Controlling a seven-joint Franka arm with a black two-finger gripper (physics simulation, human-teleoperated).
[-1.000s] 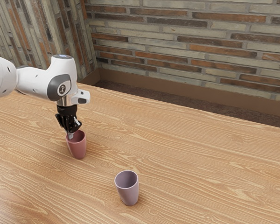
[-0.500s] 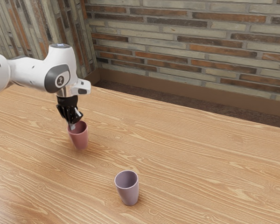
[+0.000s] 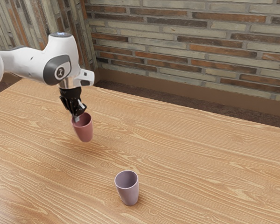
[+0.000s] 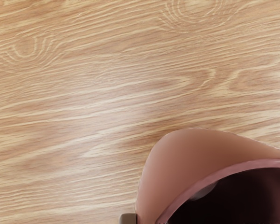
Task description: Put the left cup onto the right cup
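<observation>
A dusty-pink cup (image 3: 83,127) hangs tilted above the wooden table (image 3: 200,158), held by its rim in my black gripper (image 3: 77,116), which is shut on it. The same pink cup (image 4: 210,177) looms close under my hand in the wrist view, its dark inside partly showing. A mauve cup (image 3: 127,187) stands upright on the table, below and toward the exterior view's right of the held cup, well apart from it.
A brick wall (image 3: 186,42) runs behind the table's far edge, with a dark floor strip (image 3: 200,102) between them. Bare wood grain (image 4: 107,84) lies beneath my hand.
My gripper has lifted the pink cup off the table and carried it up and slightly toward the exterior view's right. The mauve cup has stayed put.
</observation>
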